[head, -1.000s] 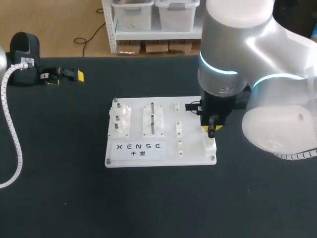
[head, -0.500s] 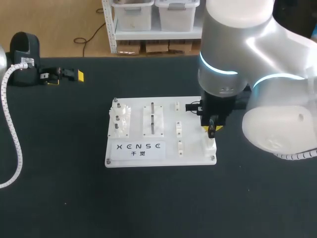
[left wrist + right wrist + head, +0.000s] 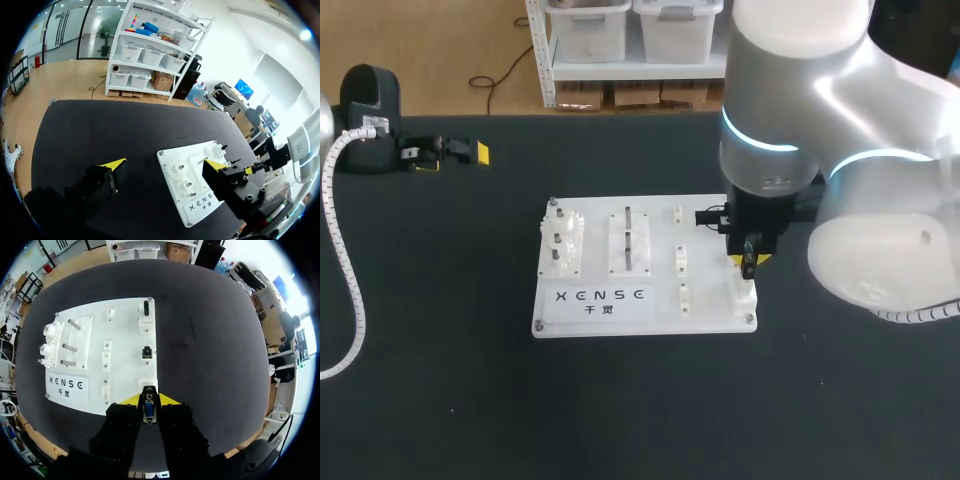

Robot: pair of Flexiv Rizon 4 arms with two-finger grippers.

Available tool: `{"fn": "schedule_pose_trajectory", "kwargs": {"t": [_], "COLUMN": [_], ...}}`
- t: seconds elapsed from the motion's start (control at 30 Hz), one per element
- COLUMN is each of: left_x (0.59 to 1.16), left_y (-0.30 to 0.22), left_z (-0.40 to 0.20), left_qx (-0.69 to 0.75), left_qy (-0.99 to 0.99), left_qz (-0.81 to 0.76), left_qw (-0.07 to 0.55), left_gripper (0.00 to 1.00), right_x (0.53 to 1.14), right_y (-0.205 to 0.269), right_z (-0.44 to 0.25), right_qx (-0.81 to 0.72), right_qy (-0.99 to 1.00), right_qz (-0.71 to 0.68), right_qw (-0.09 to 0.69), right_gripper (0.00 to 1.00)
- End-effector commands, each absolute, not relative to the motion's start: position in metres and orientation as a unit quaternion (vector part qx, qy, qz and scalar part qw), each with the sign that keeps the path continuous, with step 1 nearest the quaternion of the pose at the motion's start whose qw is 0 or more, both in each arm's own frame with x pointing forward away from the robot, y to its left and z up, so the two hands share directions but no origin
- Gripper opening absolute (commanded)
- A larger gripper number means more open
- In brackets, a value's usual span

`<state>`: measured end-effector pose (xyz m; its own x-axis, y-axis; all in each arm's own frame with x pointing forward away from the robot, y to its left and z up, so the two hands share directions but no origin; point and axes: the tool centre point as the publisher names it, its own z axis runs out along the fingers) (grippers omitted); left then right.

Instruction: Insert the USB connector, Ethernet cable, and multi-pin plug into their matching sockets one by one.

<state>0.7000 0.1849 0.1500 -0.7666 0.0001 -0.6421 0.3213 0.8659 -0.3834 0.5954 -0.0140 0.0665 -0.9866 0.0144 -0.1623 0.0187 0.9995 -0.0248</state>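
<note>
The white socket board [image 3: 645,300] lies mid-table. My right gripper [image 3: 748,262] hangs over its front right corner, shut on a small plug [image 3: 149,409] with a blue face and metal shell; I cannot tell which connector it is. The plug points down just above the nearest white socket [image 3: 147,386]. Ahead of it in the same column are a black square socket [image 3: 146,351] and a dark slot socket [image 3: 145,307]. My left gripper [image 3: 445,152] rests at the table's far left, away from the board. In its wrist view the left gripper [image 3: 165,165] is open with nothing between its fingers.
The board [image 3: 200,185] also carries a gear block [image 3: 562,240], a three-peg block [image 3: 629,240] and small white clips [image 3: 682,262]. A ribbed white hose [image 3: 342,250] from the left arm trails along the table's left side. Black table surface surrounds the board.
</note>
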Motion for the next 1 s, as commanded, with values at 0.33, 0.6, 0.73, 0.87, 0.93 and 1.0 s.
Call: {"fn": "schedule_pose_trajectory", "kwargs": {"t": [0.33, 0.6, 0.73, 0.87, 0.93, 1.0], "left_x": [0.7000, 0.7000, 0.7000, 0.7000, 0.7000, 0.7000], "left_y": [0.1849, 0.1849, 0.1849, 0.1849, 0.1849, 0.1849], "left_z": [0.1500, 0.1500, 0.1500, 0.1500, 0.1500, 0.1500], "left_qx": [0.089, 0.089, 0.089, 0.089, 0.089, 0.089], "left_qy": [0.908, 0.908, 0.908, 0.908, 0.908, 0.908], "left_qz": [-0.243, -0.243, -0.243, -0.243, -0.243, -0.243], "left_qw": [0.330, 0.330, 0.330, 0.330, 0.330, 0.330], "left_gripper": [1.00, 1.00, 1.00, 1.00, 1.00, 1.00], "right_x": [0.5921, 0.5911, 0.5907, 0.5911, 0.5916, 0.5918], "right_y": [-0.0098, -0.0100, -0.0081, -0.0075, -0.0083, -0.0096], "right_z": [0.0631, 0.0651, 0.0650, 0.0651, 0.0637, 0.0624], "right_qx": [0.001, -0.002, -0.003, -0.004, -0.003, -0.002], "right_qy": [0.997, 0.997, 0.997, 0.997, 0.996, 0.997], "right_qz": [-0.005, -0.006, -0.007, -0.009, -0.013, -0.013], "right_qw": [0.079, 0.079, 0.079, 0.082, 0.083, 0.082], "right_gripper": [0.00, 0.00, 0.00, 0.00, 0.00, 0.00]}}
